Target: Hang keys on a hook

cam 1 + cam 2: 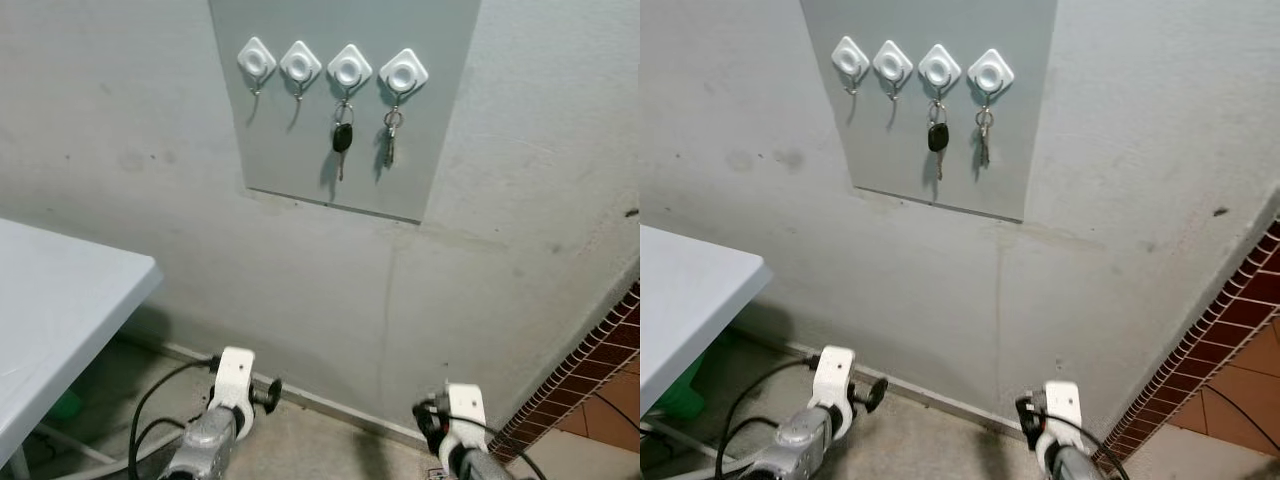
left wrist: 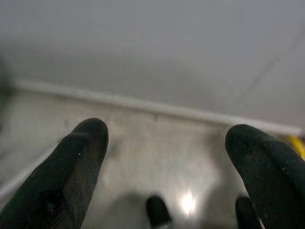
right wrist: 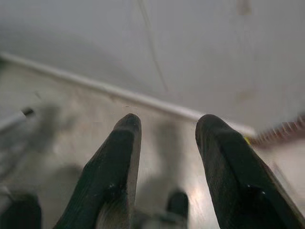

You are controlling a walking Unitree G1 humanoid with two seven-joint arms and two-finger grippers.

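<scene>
On the grey wall ahead hangs a flat grey panel [image 1: 345, 110], and across its top runs a row of four white diamond-shaped hooks. The two on the left, the first hook [image 1: 256, 60] and the second hook [image 1: 300, 65], carry nothing. From the third hook [image 1: 349, 68] dangles a black-headed key [image 1: 342, 138] on a ring, its blade pointing down, and from the fourth hook [image 1: 403, 72] hangs a small bunch of metal keys [image 1: 390, 140]; both sets rest against the panel and throw soft shadows to their left. Down low, both arms hang near the floor, well below the panel. The left gripper [image 2: 167, 157] points at the concrete floor and the pale skirting strip [image 2: 157, 107] at the foot of the wall, its two black fingers [image 2: 76, 167] spread wide apart with nothing between them. The right gripper [image 3: 167, 157] faces the same strip of floor and wall, its fingers [image 3: 119, 162] parted by a narrower gap, also holding nothing. A white table [image 1: 60, 320] juts in from the left, something green [image 1: 62, 405] sits in the shade beneath it, and a band of red brick tiling [image 1: 590, 370] edges the floor on the right.
</scene>
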